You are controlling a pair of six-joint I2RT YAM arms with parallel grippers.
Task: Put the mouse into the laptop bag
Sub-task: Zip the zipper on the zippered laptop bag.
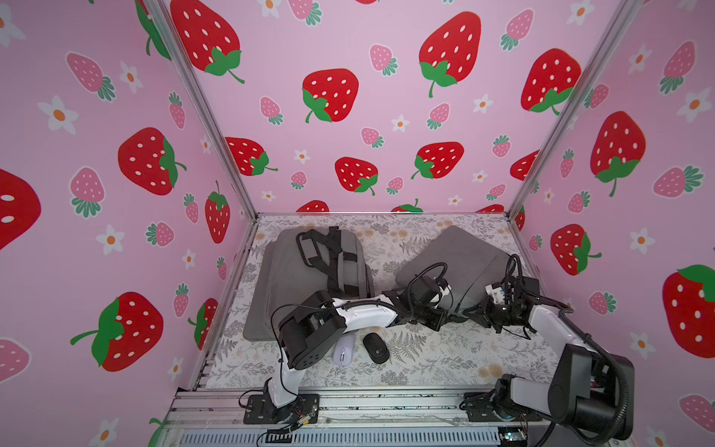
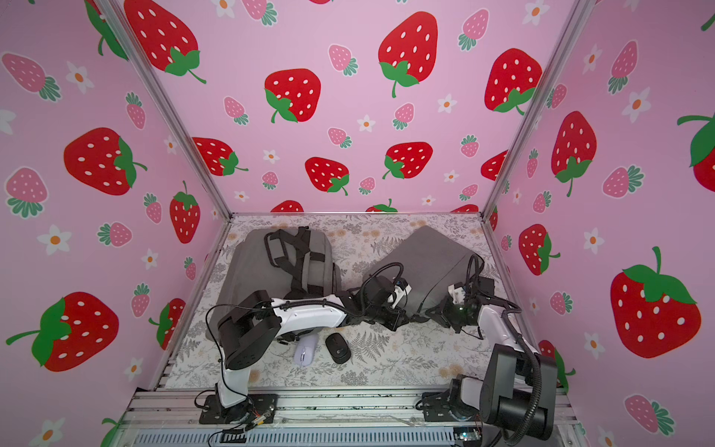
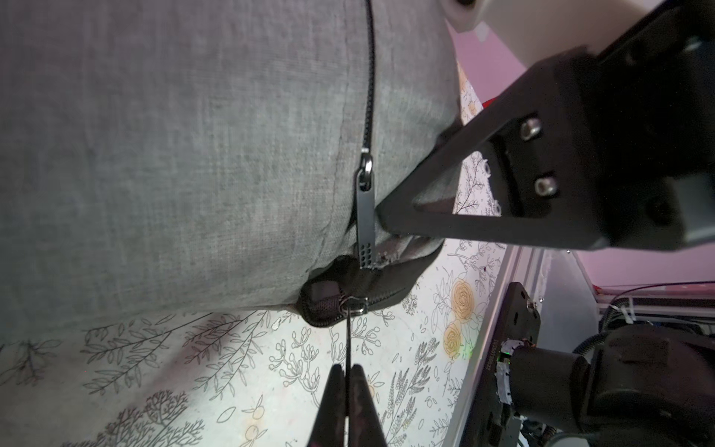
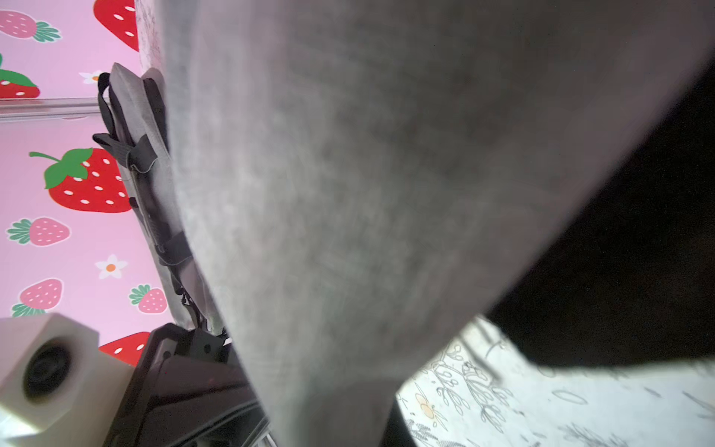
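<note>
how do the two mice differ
Colour: the black mouse is dark, the lilac mouse pale. Place: the lilac mouse lies beside the elbow of the left arm, the black mouse to its right, more in the open. Both rest flat on the table, side by side, ungripped.

Arms reach inward; left end effector (image 3: 348,383) and right end effector (image 1: 472,311) clamped.

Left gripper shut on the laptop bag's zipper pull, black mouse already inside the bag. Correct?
Not quite. The black mouse is not in the bag: both top views show it lying on the table beside the lavender mouse, outside the laptop bag. The rest holds: in the left wrist view the left gripper is shut on the zipper pull.
</note>
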